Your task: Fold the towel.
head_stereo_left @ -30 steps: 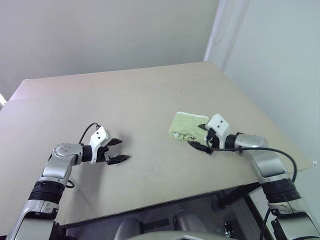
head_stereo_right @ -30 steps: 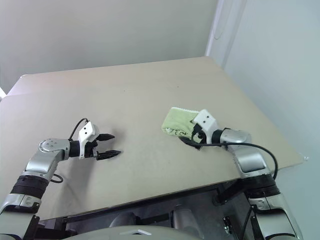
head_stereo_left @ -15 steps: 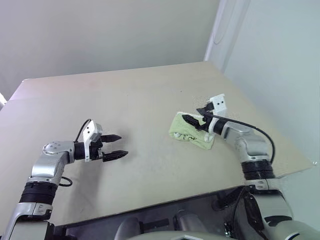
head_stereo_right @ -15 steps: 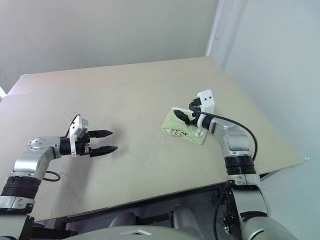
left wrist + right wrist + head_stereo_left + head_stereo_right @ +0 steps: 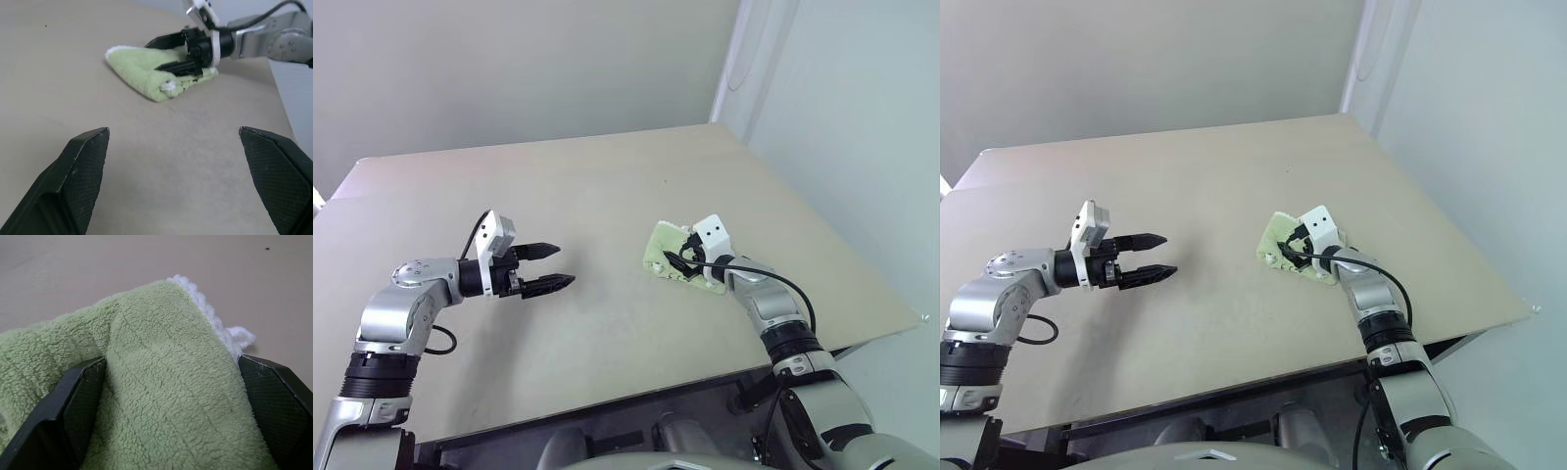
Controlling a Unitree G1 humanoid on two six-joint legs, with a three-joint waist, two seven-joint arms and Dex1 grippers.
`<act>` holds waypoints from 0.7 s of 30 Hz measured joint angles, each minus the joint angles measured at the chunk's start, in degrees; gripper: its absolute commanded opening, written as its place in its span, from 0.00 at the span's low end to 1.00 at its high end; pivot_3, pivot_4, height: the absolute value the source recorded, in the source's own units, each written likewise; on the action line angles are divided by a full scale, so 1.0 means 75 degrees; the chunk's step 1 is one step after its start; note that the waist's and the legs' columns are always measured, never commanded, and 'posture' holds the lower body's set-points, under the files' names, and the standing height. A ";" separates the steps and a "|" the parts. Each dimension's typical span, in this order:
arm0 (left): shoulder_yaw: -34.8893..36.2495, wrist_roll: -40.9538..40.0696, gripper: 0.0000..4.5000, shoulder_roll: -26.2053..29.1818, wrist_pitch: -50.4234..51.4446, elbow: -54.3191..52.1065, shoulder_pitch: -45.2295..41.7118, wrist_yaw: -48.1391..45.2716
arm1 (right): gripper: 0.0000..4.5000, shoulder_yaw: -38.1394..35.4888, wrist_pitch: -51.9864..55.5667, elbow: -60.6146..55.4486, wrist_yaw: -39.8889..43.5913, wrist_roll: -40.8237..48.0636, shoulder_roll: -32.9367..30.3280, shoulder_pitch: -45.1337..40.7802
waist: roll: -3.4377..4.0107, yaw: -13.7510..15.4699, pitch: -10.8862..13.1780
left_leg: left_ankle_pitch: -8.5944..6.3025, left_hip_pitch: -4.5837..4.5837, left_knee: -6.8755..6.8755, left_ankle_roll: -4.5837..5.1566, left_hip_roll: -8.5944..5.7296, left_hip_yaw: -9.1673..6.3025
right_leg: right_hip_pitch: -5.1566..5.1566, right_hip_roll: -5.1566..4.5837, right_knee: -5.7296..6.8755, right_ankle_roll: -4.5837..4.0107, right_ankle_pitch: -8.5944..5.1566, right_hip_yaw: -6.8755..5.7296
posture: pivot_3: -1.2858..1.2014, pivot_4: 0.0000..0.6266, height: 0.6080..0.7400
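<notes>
You get soft, even, fairly bright light across the head views, with no hard glare on the surface [image 5: 607,186]. Shadows are faint: a weak smudge lies under the left hand [image 5: 548,266], and a thin dark line runs beneath the towel [image 5: 146,73] in the left wrist view. The wall behind fades from pale grey to a slightly darker tone toward the upper left corner. The head views are sharp. In the right wrist view the terry pile is crisp enough that you can read its loops, while the black fingers [image 5: 73,411] at the bottom corners sit close and dark, their texture only faintly visible.
</notes>
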 measured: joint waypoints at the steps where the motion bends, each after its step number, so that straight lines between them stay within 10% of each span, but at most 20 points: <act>1: 0.0050 -0.0069 1.00 0.0001 0.0102 -0.0057 -0.0054 0.0040 | 0.99 -0.0046 0.0038 -0.0020 0.0016 0.0050 0.0001 -0.0001 | 0.0000 -0.0005 0.0000 | 0.0000 -0.0002 -0.0002 0.0000 0.0000 0.0000 | -0.0001 0.0000 0.0000 0.0000 0.0000 0.0000 | 0.52 0.00 1.00; 21: -0.0165 -0.0067 1.00 0.0033 0.0289 -0.0419 -0.0165 0.0409 | 0.99 -0.0577 0.1061 -0.1244 0.0603 0.1034 0.0073 0.0216 | 0.0013 -0.0095 0.0009 | 0.0000 -0.0048 -0.0014 0.0000 -0.0001 -0.0001 | -0.0049 0.0000 -0.0003 -0.0022 0.0018 -0.0001 | 0.52 0.00 1.00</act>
